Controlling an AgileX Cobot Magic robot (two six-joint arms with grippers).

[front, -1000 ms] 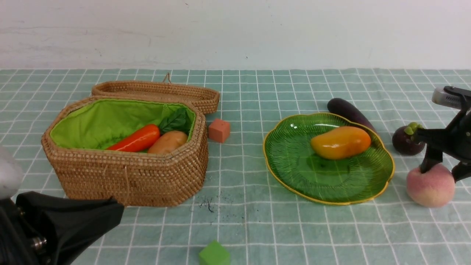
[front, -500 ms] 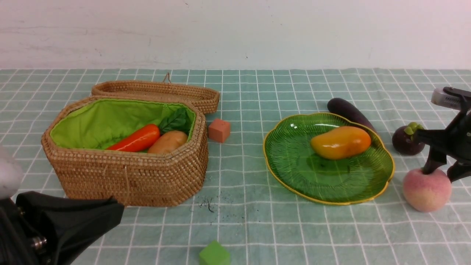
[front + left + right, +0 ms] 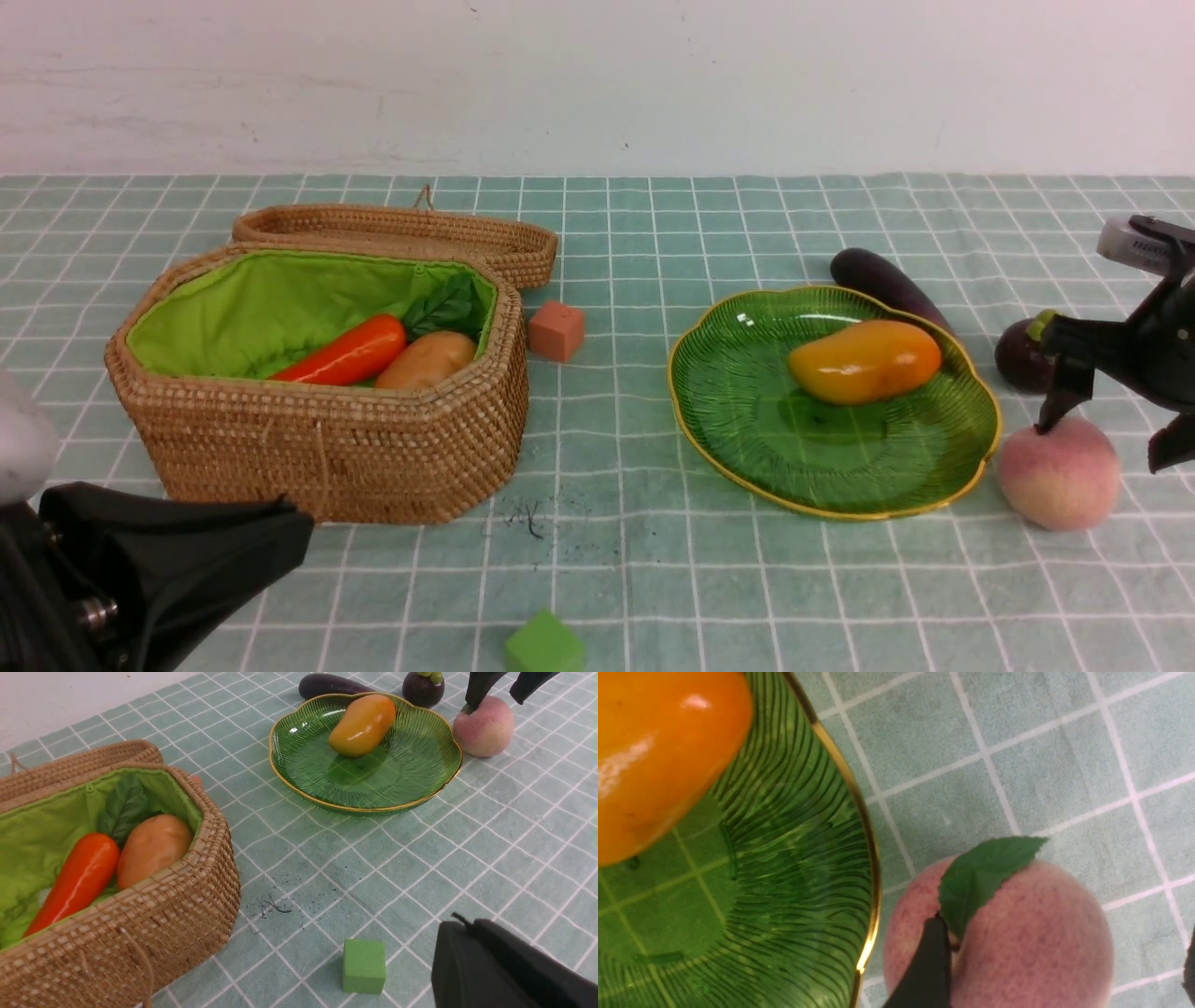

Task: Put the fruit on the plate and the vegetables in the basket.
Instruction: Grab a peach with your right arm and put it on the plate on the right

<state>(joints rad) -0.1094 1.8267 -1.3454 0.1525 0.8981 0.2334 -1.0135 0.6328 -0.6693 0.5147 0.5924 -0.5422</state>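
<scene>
Peach [image 3: 1060,474] is sitting on the checked cloth of the desk [image 3: 653,569], just beside the plate [image 3: 747,411] at its near right rim and not on it; whether it is touching the gold rim I cannot tell. Right gripper [image 3: 1100,446] is hanging over the peach with jaws standing wide. 1 black finger [image 3: 927,961] is touching the fruit's top by the green leaf [image 3: 985,872], and the other is standing clear off the peach's right side, so nothing is being gripped. Mango [image 3: 864,360] is lying on the plate, toward its back right. Mangosteen [image 3: 1019,359] is resting on the desk behind the peach, partly hidden by the right gripper. Eggplant [image 3: 882,280] is lying on the desk just behind the plate's back rim. Basket [image 3: 317,448] is standing open on the left, with its lid [image 3: 392,233] lying folded back behind it. 2 vegetables are lying inside against the green lining [image 3: 261,308]: carrot [image 3: 344,351] and potato [image 3: 427,359], side by side and touching. Pink cube [image 3: 556,329] is sitting just right of the basket. Green cube [image 3: 544,644] is sitting near the front edge, well apart from the rest. Left gripper [image 3: 280,546] is hovering high at the near left, in front of the basket, with jaws closed.
</scene>
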